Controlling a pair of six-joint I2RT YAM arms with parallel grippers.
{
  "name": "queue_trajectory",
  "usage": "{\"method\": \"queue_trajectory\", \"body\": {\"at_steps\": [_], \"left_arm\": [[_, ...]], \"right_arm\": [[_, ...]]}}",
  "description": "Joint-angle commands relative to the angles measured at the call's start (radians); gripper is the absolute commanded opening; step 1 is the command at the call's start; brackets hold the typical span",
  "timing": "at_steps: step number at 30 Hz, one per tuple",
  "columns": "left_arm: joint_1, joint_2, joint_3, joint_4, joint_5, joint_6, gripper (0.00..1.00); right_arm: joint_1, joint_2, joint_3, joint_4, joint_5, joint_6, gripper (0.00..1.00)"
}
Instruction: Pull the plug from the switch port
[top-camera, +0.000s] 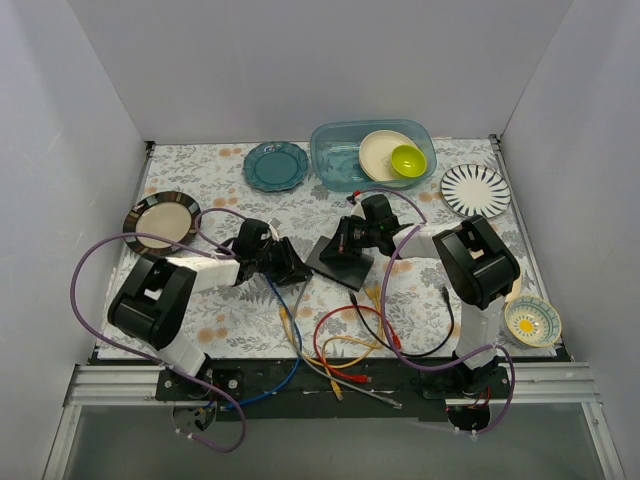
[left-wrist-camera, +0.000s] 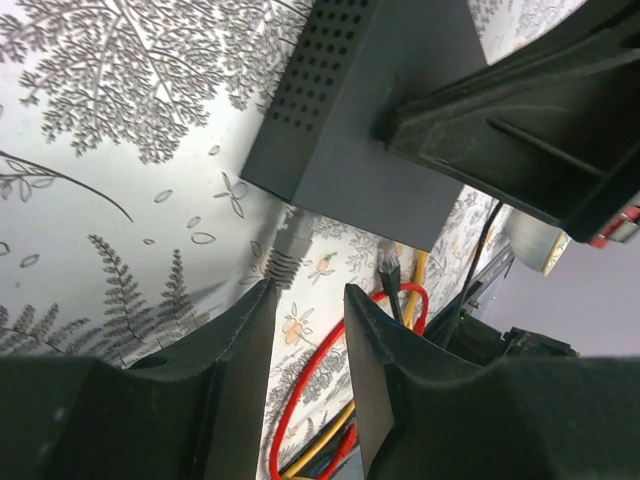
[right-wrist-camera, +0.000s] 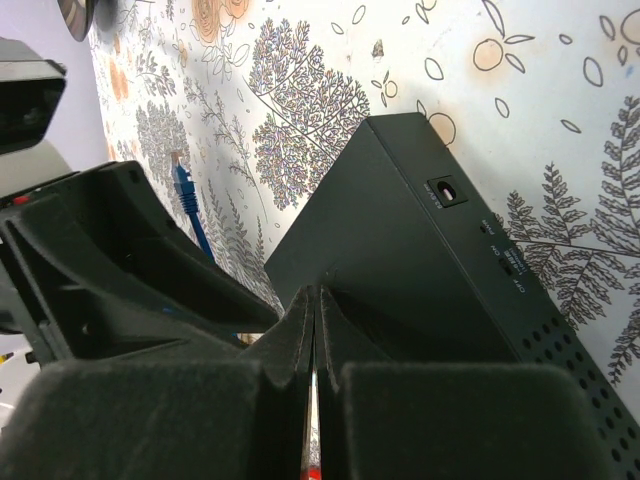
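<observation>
The flat black switch box (top-camera: 338, 262) lies mid-table; its vented side and one edge show in the left wrist view (left-wrist-camera: 370, 110). A grey plug (left-wrist-camera: 291, 232) with a ribbed boot sits in a port on that edge. My left gripper (left-wrist-camera: 305, 295) is open, its fingertips (left-wrist-camera: 262, 300) just short of the boot, the left one almost touching it; it shows in the top view (top-camera: 292, 268) left of the box. My right gripper (right-wrist-camera: 315, 297) is shut and empty, its tips resting on the box's top (right-wrist-camera: 400, 230); in the top view (top-camera: 350, 240) it sits over the box.
Loose red (top-camera: 325, 345), yellow, black and blue (top-camera: 288, 330) cables lie in front of the box. A blue plug (right-wrist-camera: 182, 185) lies free. A teal plate (top-camera: 276, 165), a clear bin (top-camera: 340, 160) with bowls, a striped plate (top-camera: 476, 190), a gold-rimmed plate (top-camera: 162, 220) and a small bowl (top-camera: 532, 321) ring the area.
</observation>
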Motion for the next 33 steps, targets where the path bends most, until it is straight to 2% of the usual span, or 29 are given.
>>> {"method": "queue_trajectory", "body": {"at_steps": [1, 8, 14, 22, 27, 33], "left_arm": [[0.003, 0.032, 0.001, 0.038, -0.036, 0.009, 0.33], [0.005, 0.086, -0.005, 0.114, -0.045, 0.013, 0.33], [0.023, 0.148, -0.031, 0.258, 0.049, -0.016, 0.33], [0.06, 0.221, -0.076, 0.392, 0.116, -0.141, 0.22], [0.08, 0.241, -0.07, 0.397, 0.126, -0.16, 0.22], [0.084, 0.241, -0.055, 0.366, 0.111, -0.224, 0.27]], "right_arm": [[0.008, 0.068, -0.047, -0.214, 0.156, -0.075, 0.01], [0.008, 0.067, -0.054, -0.21, 0.154, -0.08, 0.01], [0.008, 0.064, -0.067, -0.203, 0.15, -0.08, 0.01], [0.008, 0.065, -0.068, -0.199, 0.145, -0.08, 0.01], [0.006, 0.073, -0.064, -0.196, 0.14, -0.08, 0.01], [0.006, 0.078, -0.057, -0.197, 0.134, -0.082, 0.01]]}}
